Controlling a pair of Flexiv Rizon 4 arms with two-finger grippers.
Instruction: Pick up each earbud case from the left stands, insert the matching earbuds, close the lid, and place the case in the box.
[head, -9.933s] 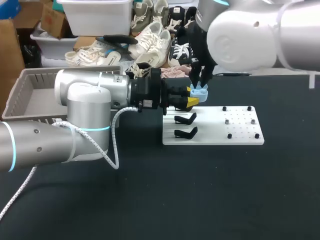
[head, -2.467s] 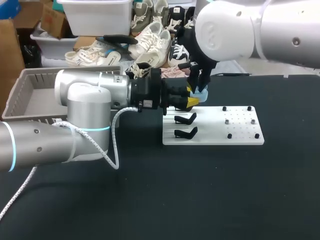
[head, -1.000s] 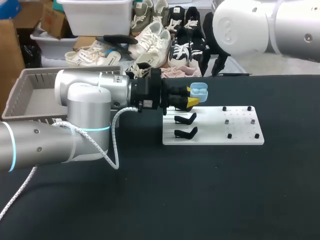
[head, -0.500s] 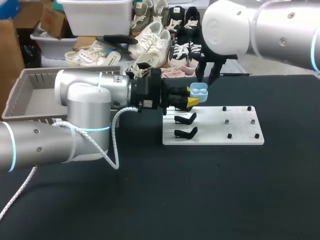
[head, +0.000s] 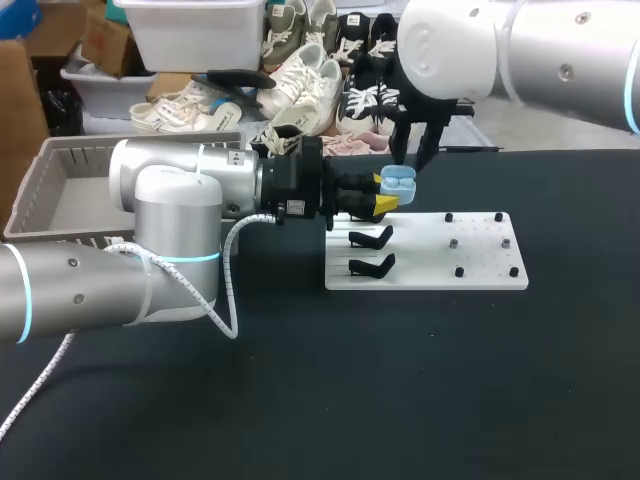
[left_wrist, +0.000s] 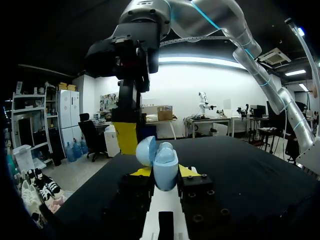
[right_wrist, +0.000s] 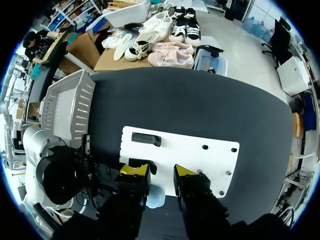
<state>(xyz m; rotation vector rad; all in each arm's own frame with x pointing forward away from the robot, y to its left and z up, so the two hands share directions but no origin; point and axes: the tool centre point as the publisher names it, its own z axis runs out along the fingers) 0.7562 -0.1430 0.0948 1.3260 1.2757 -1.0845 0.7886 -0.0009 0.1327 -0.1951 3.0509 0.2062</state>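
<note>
Repositioned above the earbud case (head: 398, 181): right gripper (head: 411, 160), brought back from a little beyond it.
Case is held upright, long axis vertical, mouth facing up, lid swung open, clamped between the left gripper's (head: 384, 192) yellow tips over the white stand board's (head: 480, 265) far left corner; right fingers are spread apart, no contact seen.

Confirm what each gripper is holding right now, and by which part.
Left gripper holds the open light-blue earbud case by its lower body, one finger on each side. Right gripper is open above it, holding nothing.
</note>
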